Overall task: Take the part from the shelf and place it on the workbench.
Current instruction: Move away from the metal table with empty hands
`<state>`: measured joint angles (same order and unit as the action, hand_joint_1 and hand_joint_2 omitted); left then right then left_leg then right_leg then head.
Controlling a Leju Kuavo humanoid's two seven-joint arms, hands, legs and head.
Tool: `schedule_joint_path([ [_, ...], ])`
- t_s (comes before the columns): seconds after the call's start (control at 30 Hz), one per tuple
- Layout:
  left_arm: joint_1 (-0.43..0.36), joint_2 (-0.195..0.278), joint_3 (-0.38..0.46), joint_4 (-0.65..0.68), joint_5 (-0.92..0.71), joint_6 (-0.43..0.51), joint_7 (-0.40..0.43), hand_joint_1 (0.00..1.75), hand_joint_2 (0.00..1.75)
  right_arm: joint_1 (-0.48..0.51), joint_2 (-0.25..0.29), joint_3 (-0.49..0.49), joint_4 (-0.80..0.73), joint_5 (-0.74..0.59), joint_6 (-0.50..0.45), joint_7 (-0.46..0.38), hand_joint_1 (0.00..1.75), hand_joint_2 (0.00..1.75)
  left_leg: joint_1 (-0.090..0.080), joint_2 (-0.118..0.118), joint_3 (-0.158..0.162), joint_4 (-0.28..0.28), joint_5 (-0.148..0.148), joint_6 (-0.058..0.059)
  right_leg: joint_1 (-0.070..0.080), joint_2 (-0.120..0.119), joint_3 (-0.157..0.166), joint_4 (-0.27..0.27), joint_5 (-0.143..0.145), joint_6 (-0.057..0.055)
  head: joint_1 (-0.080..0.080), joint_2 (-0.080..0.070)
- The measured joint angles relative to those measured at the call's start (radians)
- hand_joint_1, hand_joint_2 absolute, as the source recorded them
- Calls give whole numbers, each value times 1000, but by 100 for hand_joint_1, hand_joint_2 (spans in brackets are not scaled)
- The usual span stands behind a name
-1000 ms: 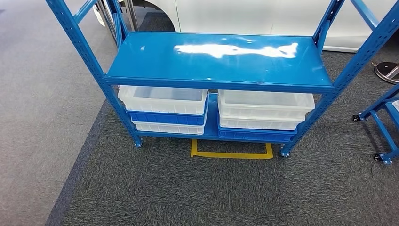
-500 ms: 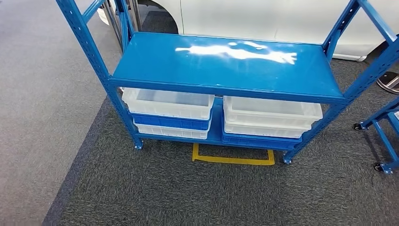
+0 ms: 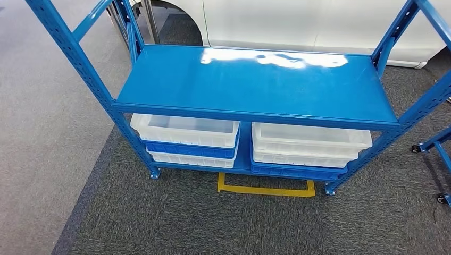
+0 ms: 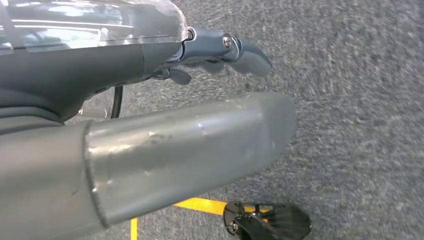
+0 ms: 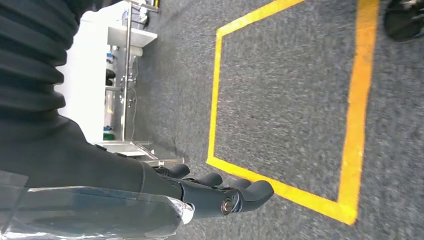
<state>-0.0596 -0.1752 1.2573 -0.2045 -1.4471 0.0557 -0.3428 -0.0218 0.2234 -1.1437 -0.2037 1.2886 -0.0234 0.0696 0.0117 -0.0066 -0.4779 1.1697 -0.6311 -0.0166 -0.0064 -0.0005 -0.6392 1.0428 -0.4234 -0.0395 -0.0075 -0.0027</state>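
Both hands are hanging over grey carpet holding nothing: the left hand with fingers loosely extended, the right hand with fingers stretched out beside a yellow tape square. Farther ahead, a yellow tape mark is lying at the foot of the blue shelf, whose long axis is running left to right. White and blue bins are sitting stacked on its low level, a white car body is standing behind, and no part or writing is making itself out.

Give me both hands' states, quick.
Left hand: holds nothing; fingers extended, open.
Right hand: holds nothing, fingers extended, open.
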Motion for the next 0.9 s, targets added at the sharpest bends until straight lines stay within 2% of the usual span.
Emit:
schedule_joint_path([
  [0.07,1,0,0,0,-5,1,2,0,0,-2,0,-4,0,-2,-1,1,0,44,3,0,-66,84,-55,-10,0,0,12,-2,-7,-3,0,0],
  [0.1,2,0,0,0,-8,3,2,0,0,-3,1,-5,0,-2,-2,1,0,0,4,1,-84,90,-57,-12,0,1,16,-2,-11,-4,-1,0],
  [0.13,2,1,0,0,-9,6,2,0,0,-4,2,-6,0,-2,-2,1,0,0,5,1,-88,66,-33,-13,-1,2,21,-1,-15,-2,-1,0],
  [0.2,2,2,0,0,-10,12,2,0,0,-4,4,-6,0,0,-2,1,0,0,6,1,-61,-51,58,-10,-2,2,29,-1,-20,2,-1,0],
  [0.23,2,2,0,0,-10,13,2,0,0,-4,5,-7,0,0,-2,1,0,0,4,2,-47,-107,86,-6,-2,3,31,0,-21,6,0,0],
  [0.27,1,2,0,0,-10,13,2,0,0,-5,5,-7,0,0,-3,1,0,0,2,3,-38,-144,101,-1,-1,3,31,1,-21,11,0,0],
  [0.33,2,2,0,0,-10,14,2,0,0,-7,5,-9,0,0,-4,1,0,0,-3,3,-39,-160,104,12,1,3,30,0,-21,25,0,0],
  [0.37,4,2,0,0,-9,14,2,0,0,-7,5,-10,0,0,-5,1,0,0,-1,3,-39,-162,116,21,1,2,29,0,-21,33,0,0],
  [0.43,4,1,0,0,-8,14,3,0,0,-7,5,-12,0,-2,-4,1,0,0,3,7,-37,-170,132,35,0,2,23,20,-39,44,0,0],
  [0.47,4,1,0,0,-8,14,3,0,0,-8,5,-14,0,-6,-3,2,0,0,5,11,-37,-174,138,41,-1,2,8,57,-66,48,0,0],
  [0.53,4,2,0,0,-7,14,4,0,0,-8,5,-20,0,-14,-1,4,0,0,3,21,-40,-174,141,48,-4,2,-42,176,-137,53,1,0],
  [0.57,4,2,0,0,-6,14,4,0,0,-9,5,-24,0,-16,-1,4,0,0,1,27,-41,-173,141,49,-6,1,-65,232,-161,55,1,0],
  [0.6,5,3,0,0,-5,14,5,0,0,-9,5,-27,0,-16,-1,4,0,0,0,31,-41,-173,141,48,-7,1,-75,261,-167,56,1,0],
  [0.63,5,3,0,0,-5,14,6,0,0,-8,5,-28,0,-14,-2,4,0,0,0,33,-41,-172,140,48,-8,1,-67,254,-155,57,1,0],
  [0.67,4,3,0,0,-5,14,7,0,0,-8,5,-29,0,-11,-4,4,0,0,-1,34,-39,-172,139,46,-9,0,-40,209,-128,55,1,0],
  [0.73,2,2,0,0,-5,13,7,0,0,-6,5,-29,0,-3,-7,4,0,0,-3,36,-35,-170,134,39,-6,-1,35,75,-74,48,1,0],
  [0.77,2,2,0,0,-5,13,7,0,0,-6,6,-28,0,0,-8,3,0,0,-5,37,-35,-169,132,34,-4,-2,61,25,-61,44,0,0],
  [0.8,1,2,0,0,-5,13,8,0,0,-6,6,-28,0,2,-8,3,0,0,-6,38,-36,-167,130,29,-1,-3,74,0,-60,41,0,0],
  [0.87,0,2,0,0,-5,13,8,0,0,-7,6,-28,0,4,-10,3,0,0,-7,39,-35,-168,130,19,1,-2,75,-7,-63,34,0,0],
  [0.9,0,3,0,0,-5,13,8,0,0,-7,6,-28,0,4,-10,2,0,44,-6,37,-34,-165,126,15,-1,-2,77,-11,-61,29,0,0],
])
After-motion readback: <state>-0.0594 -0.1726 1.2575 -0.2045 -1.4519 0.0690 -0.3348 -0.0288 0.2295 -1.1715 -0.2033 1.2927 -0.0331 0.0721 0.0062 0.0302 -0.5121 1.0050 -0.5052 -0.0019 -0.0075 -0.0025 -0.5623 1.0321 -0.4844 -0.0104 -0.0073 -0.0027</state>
